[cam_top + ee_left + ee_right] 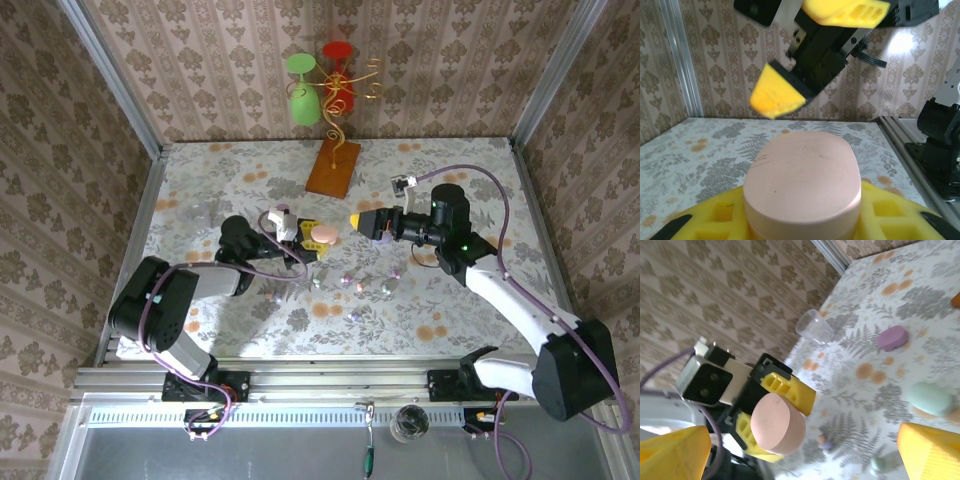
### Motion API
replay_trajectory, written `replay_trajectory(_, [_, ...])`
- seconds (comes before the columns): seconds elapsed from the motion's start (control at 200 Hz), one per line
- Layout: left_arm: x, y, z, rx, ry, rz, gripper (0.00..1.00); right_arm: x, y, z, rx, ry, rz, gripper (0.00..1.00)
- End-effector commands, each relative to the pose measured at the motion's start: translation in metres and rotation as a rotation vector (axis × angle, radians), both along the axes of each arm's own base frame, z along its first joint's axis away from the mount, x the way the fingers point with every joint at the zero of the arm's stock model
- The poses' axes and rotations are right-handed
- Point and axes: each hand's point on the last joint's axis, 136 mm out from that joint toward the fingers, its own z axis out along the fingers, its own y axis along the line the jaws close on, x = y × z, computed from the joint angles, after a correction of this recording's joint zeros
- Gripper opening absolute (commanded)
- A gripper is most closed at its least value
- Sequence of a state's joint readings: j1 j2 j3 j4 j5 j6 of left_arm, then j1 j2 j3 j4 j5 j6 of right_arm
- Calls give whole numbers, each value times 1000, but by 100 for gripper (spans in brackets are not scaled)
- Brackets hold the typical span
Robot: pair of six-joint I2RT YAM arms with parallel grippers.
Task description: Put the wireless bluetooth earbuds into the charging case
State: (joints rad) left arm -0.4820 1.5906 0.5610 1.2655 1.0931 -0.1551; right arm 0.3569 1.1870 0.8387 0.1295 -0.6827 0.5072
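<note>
My left gripper (312, 238) is shut on a pink oval charging case (323, 234), held lid-closed between its yellow fingers (890, 210). From my left wrist the case (802, 182) sits close up, with the gripper (802, 222) round its base. My right gripper (358, 222) hangs open just right of the case, with nothing between its yellow fingertips (930, 450). It faces the held case (777, 422). Several tiny pastel earbuds (346, 281) lie scattered on the tablecloth below and between the grippers, two of them blurred (825, 442).
A purple case (891, 337) and a mint case (930, 397) lie on the floral cloth. A clear cup (197, 210) lies at the left. A wire stand with a green and a red glass (335, 95) rises from a wooden base (333, 167) at the back.
</note>
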Motion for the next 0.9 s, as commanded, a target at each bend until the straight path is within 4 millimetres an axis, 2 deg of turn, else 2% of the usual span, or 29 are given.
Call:
replay_trajectory(0.0, [-15, 5, 3, -4, 13, -42, 34, -22, -4, -30, -351, -170, 98, 97])
replay_trajectory(0.115, [-22, 7, -1, 2, 13, -51, 34, -31, 10, -27, -471, -335, 165, 97])
replay_trajectory(0.245, [-26, 7, -1, 4, 11, -64, 34, -35, 30, -24, -518, -454, 225, 97])
replay_trajectory(0.485, [-31, 6, -3, 7, 2, -80, 34, -19, 47, -23, -542, -490, 202, 98])
replay_trajectory(0.67, [-33, 5, -1, 4, -2, -89, 34, -10, 49, -24, -548, -478, 169, 97])
replay_trajectory(0.895, [-36, 6, -6, 10, -13, -96, 34, 3, 36, -14, -507, -432, 34, 94])
